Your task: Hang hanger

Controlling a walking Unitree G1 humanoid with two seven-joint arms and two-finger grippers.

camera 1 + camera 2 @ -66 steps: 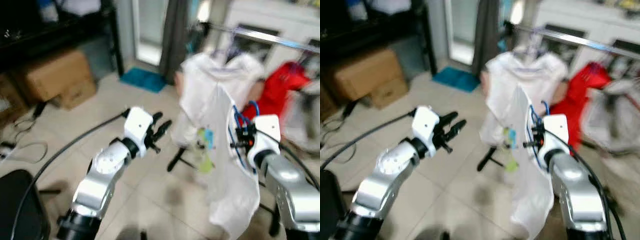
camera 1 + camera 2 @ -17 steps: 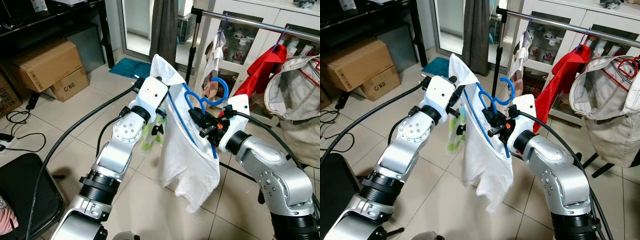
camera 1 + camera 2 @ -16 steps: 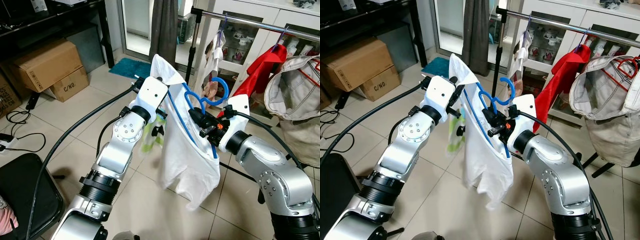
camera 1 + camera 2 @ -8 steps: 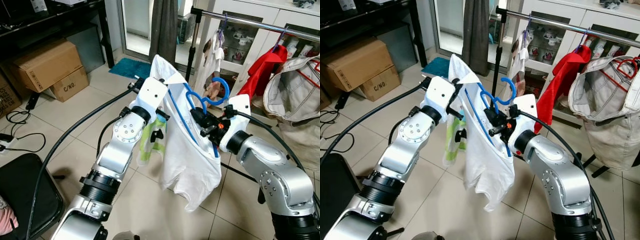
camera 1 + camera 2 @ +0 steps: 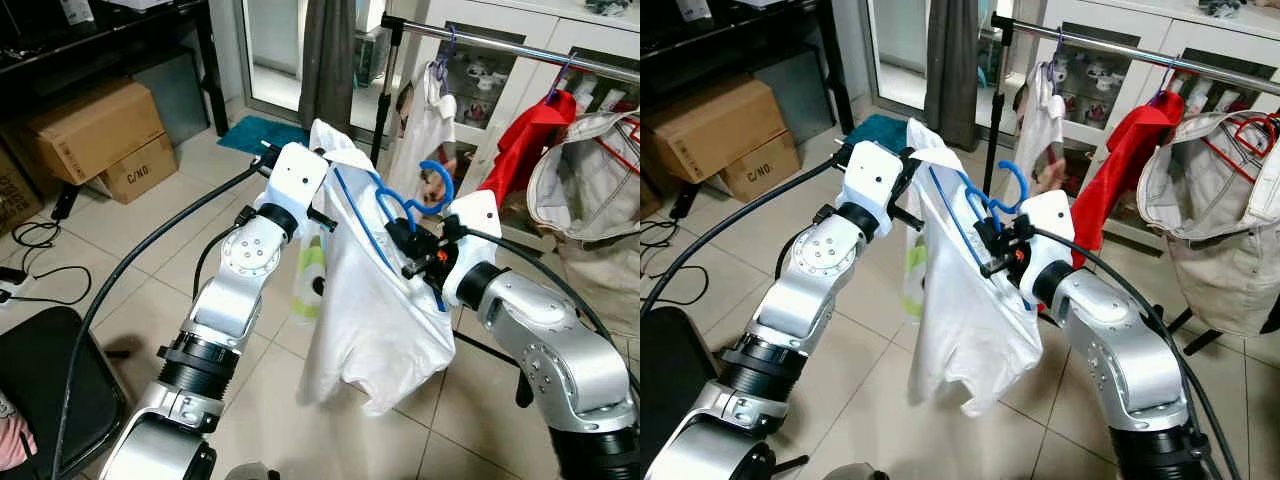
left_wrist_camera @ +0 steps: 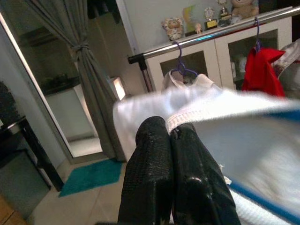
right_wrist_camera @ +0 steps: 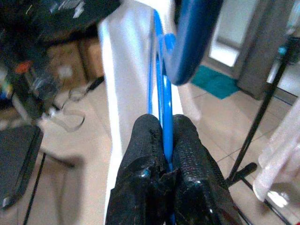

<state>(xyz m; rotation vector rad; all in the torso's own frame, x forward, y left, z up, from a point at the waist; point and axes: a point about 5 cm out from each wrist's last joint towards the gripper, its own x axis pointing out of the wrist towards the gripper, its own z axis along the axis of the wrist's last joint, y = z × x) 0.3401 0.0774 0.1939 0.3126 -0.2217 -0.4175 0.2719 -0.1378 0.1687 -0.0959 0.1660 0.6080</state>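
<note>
Clothes rail [image 5: 520,47] running across the far side, above and beyond both claws; garments already hung on it: white top [image 5: 425,120], red garment [image 5: 525,140]; beige laundry bag standing on the floor.

White T-shirt [image 5: 375,310] draped on blue hanger [image 5: 420,195], held up between the two arms, hem hanging free over tiled floor [image 5: 130,240].

Key relation: hanger hook [image 5: 1012,185] standing just above right claw [image 5: 412,248], curling up toward the rail but well short of it and lower. Hanger's long axis slanting from right claw up toward left claw, roughly across the body. Right arm nearer the rail; judged the one to carry the hook up and over.

Right claw: fingers [image 7: 150,154] pressed together on the hanger's blue wire near the neck, wire running out between the pads.

Left claw [image 6: 169,133]: fingers closed, pinching the shirt's ribbed collar edge [image 6: 197,119] at the upper shoulder end. Possibly hanger wire inside that pinch too; fabric blurred, cannot tell.

Cardboard boxes [image 5: 95,135] and teal mat [image 5: 265,135] off to the left claw's outer side.
</note>
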